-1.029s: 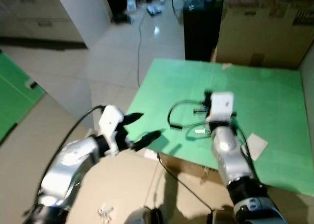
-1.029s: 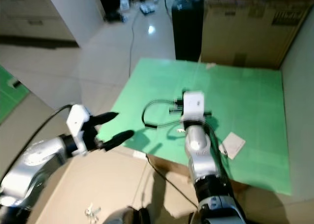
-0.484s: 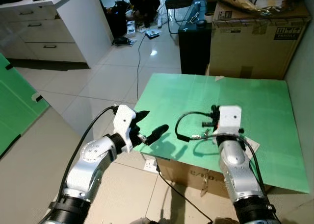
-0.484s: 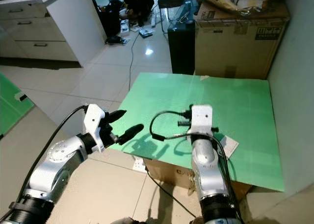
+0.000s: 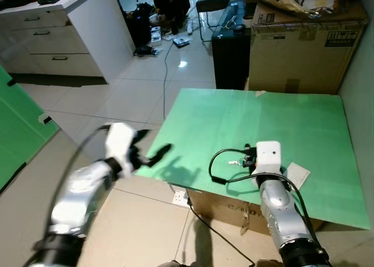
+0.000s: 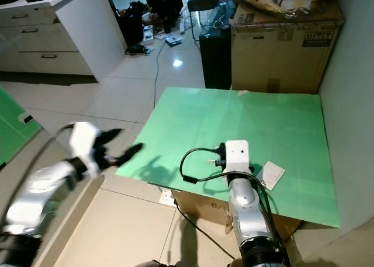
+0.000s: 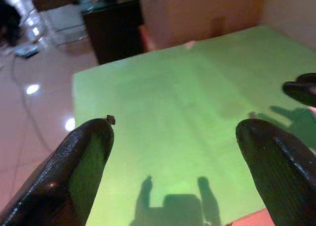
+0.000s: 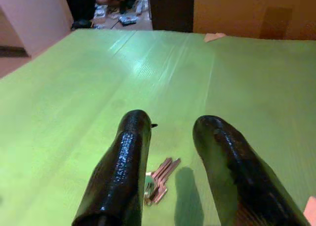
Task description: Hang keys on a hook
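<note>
Right gripper [image 8: 170, 174] hovered over the green board [image 5: 280, 121], fingers apart — keys [image 8: 159, 181] lay between them. Left gripper [image 5: 153, 153], at 9 o'clock, stood open.

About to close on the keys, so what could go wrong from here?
1. The keys lie flat on the green board, nearer one finger of the right hand than mid-gap; closing may push them aside or catch only an edge.
2. The left hand hovers open at the board's near edge, blurred; it could bump the board.
3. A black cable loops beside the right hand and could snag.
</note>
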You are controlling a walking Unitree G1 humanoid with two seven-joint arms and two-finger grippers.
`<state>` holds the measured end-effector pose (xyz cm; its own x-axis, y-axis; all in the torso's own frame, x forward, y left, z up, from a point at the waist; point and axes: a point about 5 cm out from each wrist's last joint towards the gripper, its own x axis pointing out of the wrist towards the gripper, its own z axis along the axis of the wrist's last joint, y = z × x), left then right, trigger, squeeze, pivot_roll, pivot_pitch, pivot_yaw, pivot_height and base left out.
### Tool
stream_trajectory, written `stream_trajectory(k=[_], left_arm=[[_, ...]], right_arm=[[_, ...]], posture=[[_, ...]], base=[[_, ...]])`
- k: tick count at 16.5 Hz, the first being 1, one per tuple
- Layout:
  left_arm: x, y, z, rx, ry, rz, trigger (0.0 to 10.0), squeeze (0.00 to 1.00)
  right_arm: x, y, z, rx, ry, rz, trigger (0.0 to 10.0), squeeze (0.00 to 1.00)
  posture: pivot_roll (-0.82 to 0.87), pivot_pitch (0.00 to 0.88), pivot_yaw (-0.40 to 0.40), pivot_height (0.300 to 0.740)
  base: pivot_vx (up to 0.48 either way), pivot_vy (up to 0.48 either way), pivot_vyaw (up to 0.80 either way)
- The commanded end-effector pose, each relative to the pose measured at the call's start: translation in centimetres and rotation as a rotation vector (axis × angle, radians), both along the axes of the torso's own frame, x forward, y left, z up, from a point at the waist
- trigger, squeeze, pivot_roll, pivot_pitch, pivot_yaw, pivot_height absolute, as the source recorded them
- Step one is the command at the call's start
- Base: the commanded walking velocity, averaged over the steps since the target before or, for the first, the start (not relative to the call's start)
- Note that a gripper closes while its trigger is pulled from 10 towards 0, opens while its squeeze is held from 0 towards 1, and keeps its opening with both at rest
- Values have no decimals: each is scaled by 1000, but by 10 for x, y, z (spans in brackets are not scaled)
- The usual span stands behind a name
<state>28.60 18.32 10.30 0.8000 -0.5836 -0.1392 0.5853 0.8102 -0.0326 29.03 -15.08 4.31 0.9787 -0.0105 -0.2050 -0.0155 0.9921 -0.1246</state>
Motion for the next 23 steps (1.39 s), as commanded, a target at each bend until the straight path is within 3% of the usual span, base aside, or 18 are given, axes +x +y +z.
stream_trajectory(k=[1, 3, 5, 6, 7, 9, 10, 14, 15, 16, 17, 19, 21, 23], left_arm=[[-8, 15, -6, 5, 52, 28, 10000, 0], [-28, 21, -13, -1, 121, -24, 10000, 0], [-42, 23, -19, 47, 137, -99, 10000, 0], [-54, 27, -28, 120, 134, -174, 10000, 0], [-58, 35, -34, 130, 153, -172, 10000, 0], [-58, 40, -33, 98, 159, -137, 10000, 0], [-54, 37, -33, 0, 188, -95, 10000, 0], [-60, 26, -45, -67, 241, -78, 10000, 0], [-63, 22, -47, -71, 247, -87, 10000, 0], [-67, 19, -49, -60, 241, -115, 10000, 0], [-70, 16, -52, -72, 233, -129, 10000, 0], [-66, 17, -63, -144, 250, 45, 10000, 0], [-64, 10, -69, -206, 266, 95, 10000, 0], [-74, -12, -74, -239, 287, 72, 10000, 0]], right_arm=[[-2, 8, -4, -2, 11, 33, 10000, 1000], [-7, 7, -13, -13, 43, 32, 10000, 1000], [-9, 8, -17, -7, 59, 28, 10000, 1000], [-10, 7, -19, 1, 69, 15, 10000, 1000], [-10, 5, -20, 2, 70, 8, 10000, 1000], [-11, 3, -20, -1, 66, -1, 10000, 1000], [-10, 2, -18, -29, 49, 6, 10000, 1000], [-8, 1, -13, -123, 14, 11, 10000, 1000], [-8, 2, -14, -106, 18, 16, 10000, 624], [-7, 4, -13, -68, 8, 23, 10000, 0], [-5, 6, -10, -44, -17, 24, 10000, 0], [2, 6, 2, -25, -87, 20, 10000, 0], [4, 5, 7, -32, -111, 25, 10000, 0], [10, 2, 12, -45, -122, 39, 10000, 0]], posture=[[22, 128, 250, 740], [41, 161, 259, 740], [46, 174, 264, 740], [53, 192, 275, 740], [50, 201, 283, 740], [47, 211, 289, 740], [40, 216, 291, 740], [34, 227, 296, 740], [38, 233, 297, 740], [41, 240, 296, 740], [45, 254, 291, 740], [33, 279, 271, 740], [21, 288, 261, 740], [1, 308, 244, 740]], base=[[0, 0, 0], [0, 0, 0], [0, 0, 0], [0, 0, 0], [0, 0, 0], [0, 0, 0], [0, 0, 0], [0, 0, 0], [0, 0, 0], [0, 0, 0], [0, 0, 0], [0, 0, 0], [0, 0, 0], [0, 0, 0]])
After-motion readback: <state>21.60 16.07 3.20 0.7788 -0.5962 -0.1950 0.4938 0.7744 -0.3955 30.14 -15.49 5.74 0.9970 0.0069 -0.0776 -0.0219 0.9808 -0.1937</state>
